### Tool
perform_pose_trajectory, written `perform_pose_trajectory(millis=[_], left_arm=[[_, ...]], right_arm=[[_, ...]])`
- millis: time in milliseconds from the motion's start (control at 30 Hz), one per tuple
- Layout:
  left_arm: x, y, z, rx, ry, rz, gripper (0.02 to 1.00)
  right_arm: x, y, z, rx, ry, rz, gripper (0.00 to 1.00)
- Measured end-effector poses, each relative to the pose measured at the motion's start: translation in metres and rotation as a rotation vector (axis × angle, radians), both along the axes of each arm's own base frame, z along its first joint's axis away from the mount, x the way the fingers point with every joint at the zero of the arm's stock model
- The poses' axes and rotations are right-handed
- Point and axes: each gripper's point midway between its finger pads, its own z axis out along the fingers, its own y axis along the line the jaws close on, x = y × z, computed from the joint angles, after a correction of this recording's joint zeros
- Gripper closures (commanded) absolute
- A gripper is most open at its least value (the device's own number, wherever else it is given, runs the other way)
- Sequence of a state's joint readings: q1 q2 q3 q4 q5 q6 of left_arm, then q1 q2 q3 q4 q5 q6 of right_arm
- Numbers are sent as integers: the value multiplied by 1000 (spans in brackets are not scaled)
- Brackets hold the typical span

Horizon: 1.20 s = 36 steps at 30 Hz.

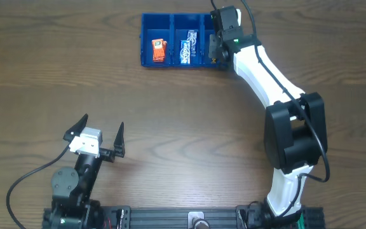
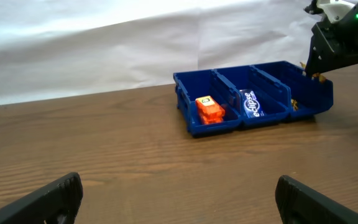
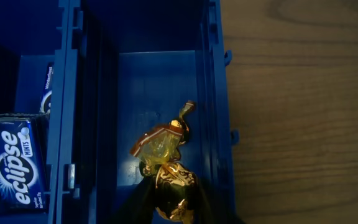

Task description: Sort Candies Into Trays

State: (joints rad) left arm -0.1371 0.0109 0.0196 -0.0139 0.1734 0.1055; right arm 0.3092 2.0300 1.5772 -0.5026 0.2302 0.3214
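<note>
A blue three-compartment tray [image 1: 160, 23] sits at the far middle of the table. Its left compartment holds an orange candy [image 1: 159, 51], and a blue mint pack [image 1: 186, 51] lies in the middle one. My right gripper [image 1: 218, 48] hangs over the right compartment [image 3: 154, 81], shut on a gold-wrapped candy [image 3: 173, 183]. A second gold-wrapped candy [image 3: 160, 144] lies on that compartment's floor just beyond it. My left gripper [image 1: 102, 124] stands open with nothing in it at the near left, far from the tray [image 2: 213, 127].
Bare wooden table [image 1: 189, 127] lies between the tray and the arm bases. A white cloth backdrop [image 2: 104, 50] hangs behind the table's far edge. The right arm [image 1: 265, 70] stretches diagonally from its base to the tray's right end.
</note>
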Motion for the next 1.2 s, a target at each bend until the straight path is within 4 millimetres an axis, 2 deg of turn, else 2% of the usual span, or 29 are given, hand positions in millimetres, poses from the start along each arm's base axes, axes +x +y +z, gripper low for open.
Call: perform_pose_trajectory(millis=[167,233,300,333,367,433,600,1000,1100,1200], left_arm=[[0,0,0,0,0,0,23],[0,0,0,0,0,0,25],[0,0,0,0,0,0,23],[0,0,0,0,0,0,23],[0,0,0,0,0,0,23],[0,0,0,0,0,0,23],[0,0,0,0,0,0,23],[0,0,0,0,0,0,23],[0,0,0,0,0,0,23],[0,0,0,0,0,0,23]], right_arm=[[3,8,4,10,-24,13,741],[4,9,4,11,-28,16,702],[3,10,4,11,-28,19,553],[3,11,4,10,-28,22,406],[3,12,4,12,-27,24,314],[3,12,4,14,-28,23,198],[3,15,5,10,-30,34,9],[-1,15,5,6,-18,39,1],[-6,13,22,10,-29,40,1],[-20,7,65,18,-69,45,1]])
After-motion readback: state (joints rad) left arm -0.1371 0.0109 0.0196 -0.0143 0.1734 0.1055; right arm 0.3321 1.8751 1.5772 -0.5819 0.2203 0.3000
